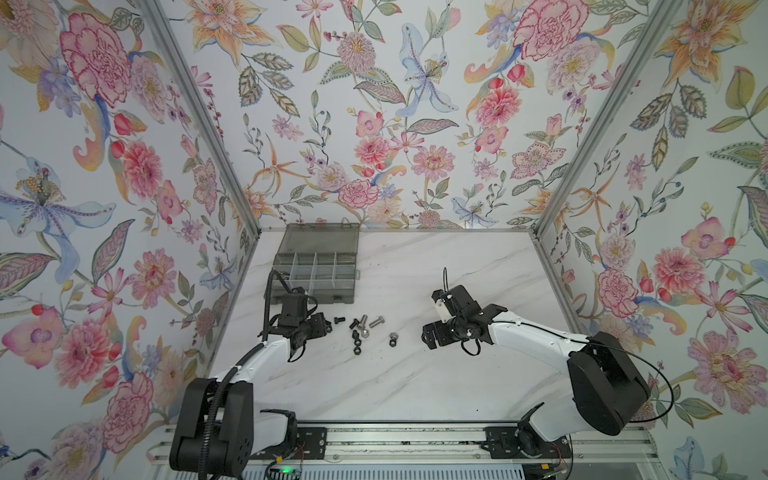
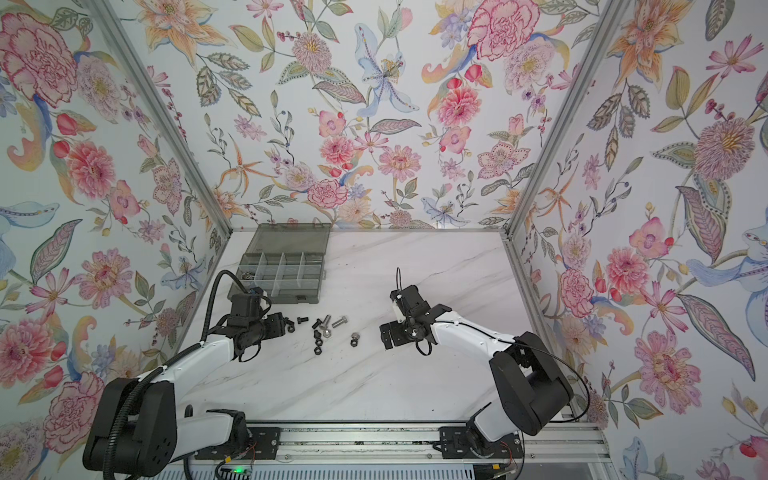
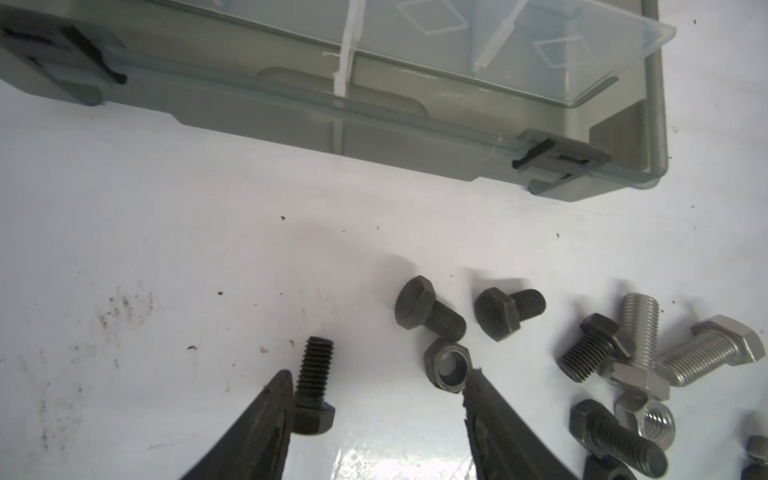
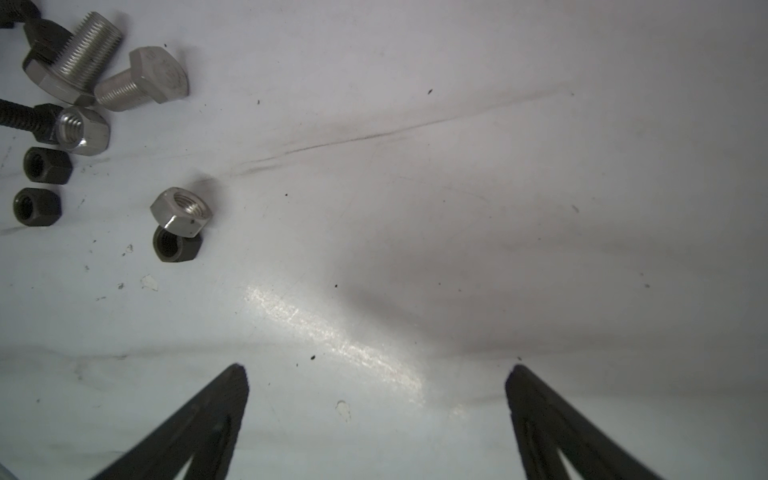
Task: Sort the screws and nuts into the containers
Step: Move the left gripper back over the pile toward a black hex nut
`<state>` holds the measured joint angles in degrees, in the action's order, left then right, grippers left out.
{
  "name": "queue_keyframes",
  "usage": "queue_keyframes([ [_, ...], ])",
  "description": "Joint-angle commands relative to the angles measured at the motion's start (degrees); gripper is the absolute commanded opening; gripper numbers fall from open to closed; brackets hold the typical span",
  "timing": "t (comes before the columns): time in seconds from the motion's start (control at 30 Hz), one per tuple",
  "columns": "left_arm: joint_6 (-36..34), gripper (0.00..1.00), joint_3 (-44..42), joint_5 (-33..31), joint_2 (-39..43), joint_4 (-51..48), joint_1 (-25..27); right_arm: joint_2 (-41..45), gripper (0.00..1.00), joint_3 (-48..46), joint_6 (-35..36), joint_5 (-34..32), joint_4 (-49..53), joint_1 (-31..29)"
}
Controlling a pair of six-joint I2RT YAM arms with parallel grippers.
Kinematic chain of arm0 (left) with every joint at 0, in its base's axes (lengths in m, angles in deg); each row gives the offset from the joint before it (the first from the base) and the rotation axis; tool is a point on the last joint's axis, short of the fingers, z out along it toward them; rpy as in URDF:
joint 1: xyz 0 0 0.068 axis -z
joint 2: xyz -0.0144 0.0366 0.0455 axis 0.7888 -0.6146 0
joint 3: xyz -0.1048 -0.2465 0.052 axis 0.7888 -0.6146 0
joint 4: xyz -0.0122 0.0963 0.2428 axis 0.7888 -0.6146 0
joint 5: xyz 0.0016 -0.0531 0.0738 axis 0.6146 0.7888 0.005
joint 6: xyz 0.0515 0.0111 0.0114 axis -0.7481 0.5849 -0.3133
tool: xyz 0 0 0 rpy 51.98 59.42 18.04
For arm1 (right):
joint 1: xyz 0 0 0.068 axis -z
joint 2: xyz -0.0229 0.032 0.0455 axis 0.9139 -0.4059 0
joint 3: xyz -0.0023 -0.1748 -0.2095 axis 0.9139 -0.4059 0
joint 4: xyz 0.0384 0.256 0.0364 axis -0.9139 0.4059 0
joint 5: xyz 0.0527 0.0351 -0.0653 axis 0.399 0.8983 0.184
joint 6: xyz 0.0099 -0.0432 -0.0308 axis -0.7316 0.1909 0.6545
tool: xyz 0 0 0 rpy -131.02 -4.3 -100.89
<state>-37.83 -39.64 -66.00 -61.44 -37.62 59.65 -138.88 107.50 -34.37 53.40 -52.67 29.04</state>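
Screws and nuts lie loose on the white marble table in front of the containers, the cells of a smoky-grey organiser box (image 1: 316, 270) (image 2: 282, 270) (image 3: 374, 137) with its lid open. My left gripper (image 3: 380, 382) (image 1: 328, 326) is open, low at the left end of the pile. A black screw (image 3: 312, 386) lies against one finger (image 3: 266, 419), its head between the jaws. A black nut (image 3: 451, 368) sits at the other fingertip. Silver screws (image 3: 710, 353) (image 1: 376, 321) and more black screws lie beyond. My right gripper (image 4: 376, 374) (image 1: 428, 336) is open over bare table, right of a silver nut (image 4: 181, 212) (image 1: 392, 338).
The box stands at the back left by the floral wall. In a top view its leftmost cell (image 2: 249, 274) holds a few small parts. Two black nuts (image 4: 41, 187) lie near the pile. The arm rail (image 1: 395, 440) runs along the front edge.
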Motion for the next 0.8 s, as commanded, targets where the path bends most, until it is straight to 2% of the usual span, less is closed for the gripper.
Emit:
queue_keyframes([
  [0.0,0.84,0.66,-0.1,0.37,-0.98,0.51,1.82,0.33,0.99,1.71,-0.87,-0.41,0.71,-1.39],
  [0.4,5.18,0.65,0.54,-1.45,-1.92,1.16,12.16,0.4,0.99,1.64,-0.88,-0.67,0.72,-1.57],
  [0.77,8.12,0.65,2.69,-6.6,-7.16,-0.09,12.81,0.94,0.99,0.99,-0.67,-0.76,0.73,-1.71],
])
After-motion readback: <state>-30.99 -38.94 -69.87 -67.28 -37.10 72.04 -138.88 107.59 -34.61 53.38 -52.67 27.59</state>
